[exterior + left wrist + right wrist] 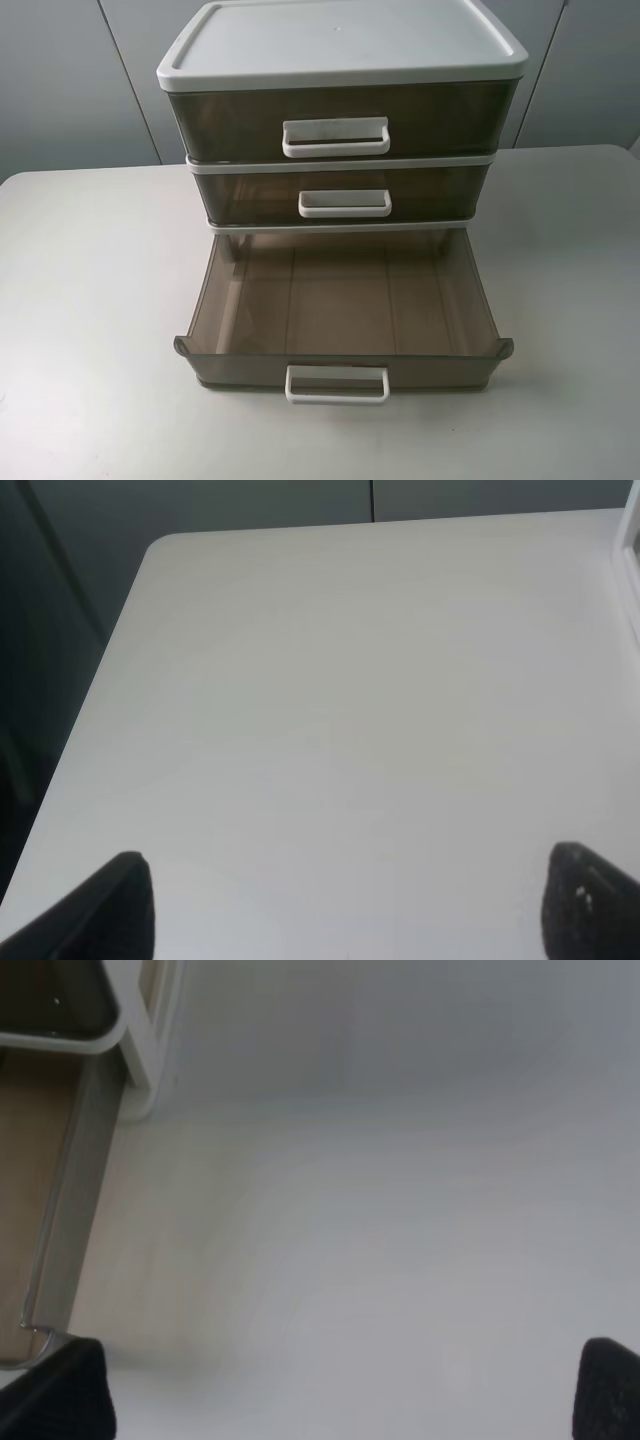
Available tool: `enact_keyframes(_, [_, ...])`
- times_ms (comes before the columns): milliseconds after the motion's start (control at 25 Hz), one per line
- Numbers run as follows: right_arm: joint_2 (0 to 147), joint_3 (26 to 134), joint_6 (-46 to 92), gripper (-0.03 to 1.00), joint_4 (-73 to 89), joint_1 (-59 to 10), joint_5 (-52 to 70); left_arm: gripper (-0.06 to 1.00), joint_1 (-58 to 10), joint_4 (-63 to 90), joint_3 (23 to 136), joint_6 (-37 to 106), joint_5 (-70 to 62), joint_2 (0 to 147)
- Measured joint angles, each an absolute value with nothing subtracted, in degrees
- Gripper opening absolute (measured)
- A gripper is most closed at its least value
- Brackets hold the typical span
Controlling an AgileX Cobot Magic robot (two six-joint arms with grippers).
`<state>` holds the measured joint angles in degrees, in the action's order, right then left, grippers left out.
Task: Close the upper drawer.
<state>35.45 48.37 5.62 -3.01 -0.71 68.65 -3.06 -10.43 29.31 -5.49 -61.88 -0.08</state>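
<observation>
The three-drawer unit [340, 45] stands at the back middle of the table. The upper drawer [250, 195], the middle tier of smoky-brown plastic with a white loop handle [345, 203], sits pushed in, flush with the frame. The lowest drawer [340, 300] is pulled far out and empty, its handle [337, 384] towards the front. Neither gripper shows in the exterior view. My left gripper [345, 910] is open and empty over bare table, left of the unit. My right gripper [340, 1390] is open and empty, beside the pulled-out drawer's side wall [70, 1190].
The white table [90, 300] has bare surface on both sides of the unit. The taller top drawer [230, 120] is shut. The table's rounded far left corner [160, 545] and a sliver of the unit [632, 560] show in the left wrist view.
</observation>
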Motion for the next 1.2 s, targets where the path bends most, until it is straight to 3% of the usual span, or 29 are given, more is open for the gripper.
enact_keyframes(360, [10.87, 32.49, 1.36, 0.70, -1.47, 0.91, 62.56, 0.74, -3.06, -10.43, 29.31, -5.49, -61.88, -0.08])
enact_keyframes(560, [0.99, 29.34, 1.16, 0.70, 0.65, 4.08, 62.47, 0.74, -3.06, -10.43, 29.31, -5.49, -61.88, -0.08])
enact_keyframes(1200, [-0.04, 29.34, 1.16, 0.70, 0.88, 4.04, 62.47, 0.74, -3.06, -10.43, 29.31, -5.49, -61.88, -0.08])
